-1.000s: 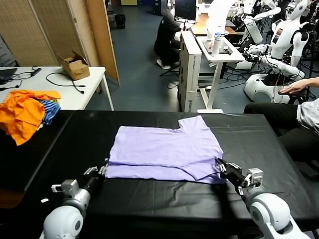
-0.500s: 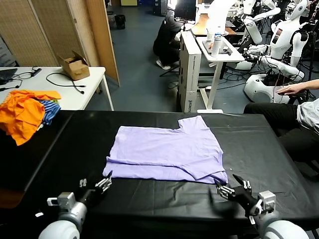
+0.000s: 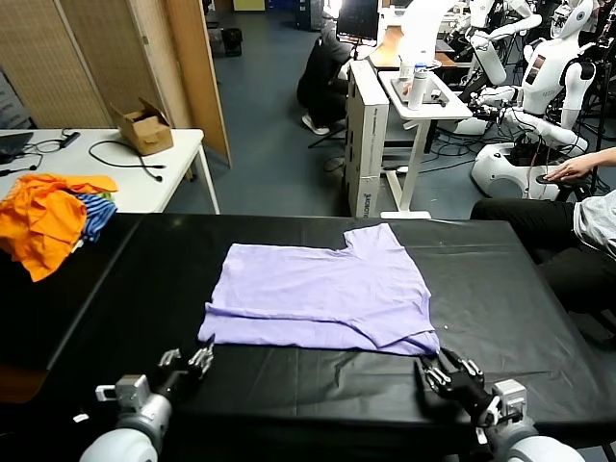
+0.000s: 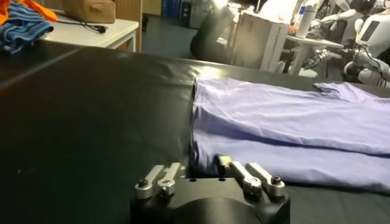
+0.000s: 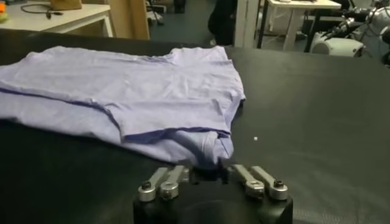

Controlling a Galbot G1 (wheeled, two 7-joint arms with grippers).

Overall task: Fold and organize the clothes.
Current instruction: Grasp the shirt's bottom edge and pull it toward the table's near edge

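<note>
At the near edge of the black tabletop [image 3: 318, 385], the left gripper [image 3: 200, 360] sits at about 7 o'clock from the shirt and the right gripper [image 3: 445, 373] at about 5 o'clock, both low over the cloth-covered surface. The left one's jaws are closing on nothing, its tips just short of the near-left corner of the lavender T-shirt [image 3: 322, 296], and the right one's jaws pinch the near-right corner, where a sleeve [image 5: 210, 146] bunches into a small fold. In the left wrist view the shirt's near hem [image 4: 292, 164] runs across just beyond the gripper [image 4: 203, 169]; in the right wrist view the gripper [image 5: 208, 171] points at the folded sleeve.

The T-shirt lies flat in the middle of the tabletop, its near strip folded up over the body, a darker crease marking the fold. A sleeve juts out toward 12 o'clock.

Farther off at 10 o'clock, a heap of orange and blue-striped garments [image 3: 48, 217] rests near a white table [image 3: 144, 188] carrying a cardboard box [image 3: 144, 127] and cables
</note>
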